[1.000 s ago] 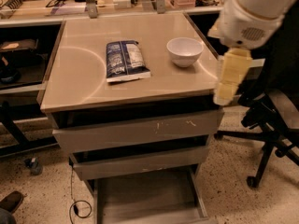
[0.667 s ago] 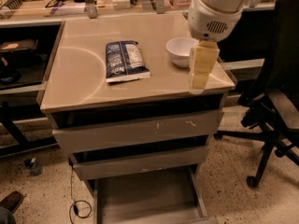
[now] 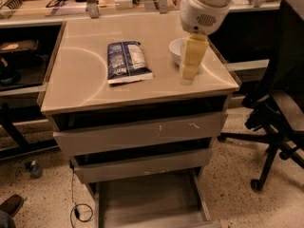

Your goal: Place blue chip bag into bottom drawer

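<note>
**Gripper now over cabinet top, bag not yet taken**

Nearest the camera, the bottom drawer (image 3: 147,198) stands pulled out, its flat floor bare – as it was a second ago. Above it sit the plain-front middle drawer (image 3: 137,164) and the scuffed-front top drawer (image 3: 142,134), both slightly proud of the cabinet and unchanged.

On the cabinet top (image 3: 80,84), the blue chip bag (image 3: 127,61) lies flat, left of centre, label side up, in the same place as in the earlier frames.

Change noted: the gripper (image 3: 186,77), which hung off the cabinet's right edge a second ago, has moved leftward and now stands over the right part of the top, pointing down under the arm's white housing (image 3: 204,8). Whether it is open or closed cannot be told.

The bag lies to the left of the gripper, apart from it – no contact. A white bowl (image 3: 175,49) sits just behind the gripper, partly hidden by it.

Further right stands an office chair (image 3: 275,127); a workbench (image 3: 42,6) runs along the back.
</note>
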